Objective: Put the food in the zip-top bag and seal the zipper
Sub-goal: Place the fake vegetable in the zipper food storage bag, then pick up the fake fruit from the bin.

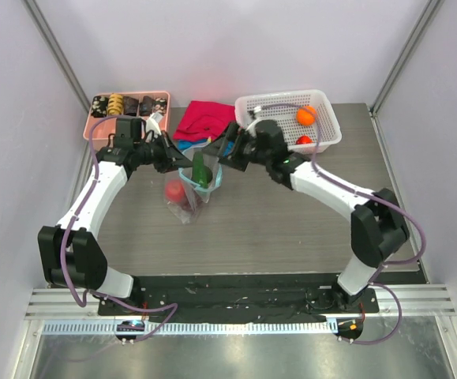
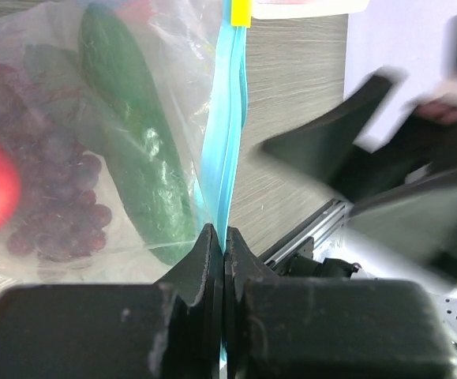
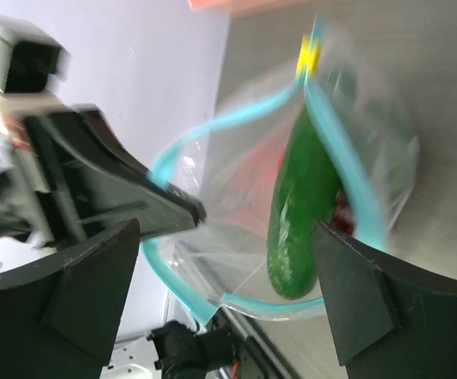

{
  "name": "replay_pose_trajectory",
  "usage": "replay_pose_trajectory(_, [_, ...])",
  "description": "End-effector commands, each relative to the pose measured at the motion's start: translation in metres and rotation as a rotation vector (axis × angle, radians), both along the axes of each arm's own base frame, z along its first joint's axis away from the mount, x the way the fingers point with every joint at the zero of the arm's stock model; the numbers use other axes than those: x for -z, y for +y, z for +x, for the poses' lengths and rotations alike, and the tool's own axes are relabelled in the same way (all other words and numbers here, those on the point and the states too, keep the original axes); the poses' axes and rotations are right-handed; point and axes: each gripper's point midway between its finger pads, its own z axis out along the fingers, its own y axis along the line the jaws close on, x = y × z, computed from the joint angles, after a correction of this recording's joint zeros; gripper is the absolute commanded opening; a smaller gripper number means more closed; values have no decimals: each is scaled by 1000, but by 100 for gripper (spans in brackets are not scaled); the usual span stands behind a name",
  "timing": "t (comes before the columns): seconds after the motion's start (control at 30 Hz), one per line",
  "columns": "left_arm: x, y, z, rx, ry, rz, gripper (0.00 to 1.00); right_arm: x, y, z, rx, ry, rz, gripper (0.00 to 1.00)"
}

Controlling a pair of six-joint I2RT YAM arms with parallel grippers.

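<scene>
While the left pincer [image 2: 222,237] clamps the zipper [image 2: 224,142], the cucumber [image 2: 133,150] is inside the bag.

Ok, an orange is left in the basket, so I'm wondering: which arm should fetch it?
Right. The right gripper is open, and the basket with the orange sits on its side. The left gripper is shut on the zipper, so letting go would probably drop the bag.

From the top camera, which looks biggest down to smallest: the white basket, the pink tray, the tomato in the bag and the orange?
1. white basket
2. pink tray
3. tomato and orange: they look about the same size, so I won't rank them.
</scene>
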Motion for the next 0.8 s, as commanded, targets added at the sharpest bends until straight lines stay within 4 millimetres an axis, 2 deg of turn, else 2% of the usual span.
replay_pose_trajectory(0.0, [-20,-4,1,26,-59,-47,0,-66,-65,22,-86,-264,40,94])
replay_pose_trajectory(0.03, [-20,-4,1,26,-62,-46,0,-65,-80,31,-80,-283,20,92])
replay_pose_trajectory(0.07, [-19,-5,0,29,-58,-45,0,-64,-115,57,-27,-340,-42,91])
replay_pose_trajectory(0.1, [-19,-4,1,28,-59,-44,0,-47,-133,68,-3,-312,-111,89])
replay_pose_trajectory(0.13, [-19,-5,1,29,-62,-45,0,-44,-151,83,29,-344,-171,83])
replay_pose_trajectory(0.17, [-18,-5,1,29,-59,-42,0,-42,-188,106,73,-412,-293,81])
replay_pose_trajectory(0.2, [-18,-5,1,29,-60,-43,0,-17,-208,121,100,-372,-390,81])
replay_pose_trajectory(0.23, [-18,-5,1,29,-62,-43,0,-7,-228,135,124,-387,-481,81])
replay_pose_trajectory(0.27, [-18,-5,1,30,-63,-42,0,-15,-245,151,162,-417,-546,81])
replay_pose_trajectory(0.3, [-18,-4,1,28,-66,-40,0,-7,-272,164,182,-429,-632,81])
replay_pose_trajectory(0.33, [-17,-4,1,29,-64,-38,0,5,-288,183,215,-417,-688,81])
replay_pose_trajectory(0.4, [-15,-4,1,30,-60,-36,0,17,-315,206,240,-430,-771,80])
replay_pose_trajectory(0.43, [-13,-4,1,31,-57,-35,0,25,-323,223,253,-427,-800,79])
replay_pose_trajectory(0.5, [-12,-4,2,29,-55,-33,0,37,-333,241,250,-435,-825,78])
replay_pose_trajectory(0.53, [-10,-3,2,29,-56,-28,0,47,-334,257,245,-438,-836,78])
replay_pose_trajectory(0.63, [-6,-3,2,29,-45,-26,0,64,-339,285,252,-450,-874,79])
replay_pose_trajectory(0.73, [-3,-2,1,29,-44,-16,0,63,-342,304,272,-501,-895,80])
replay_pose_trajectory(0.77, [-2,-2,0,31,-45,-13,0,73,-345,310,279,-504,-906,80])
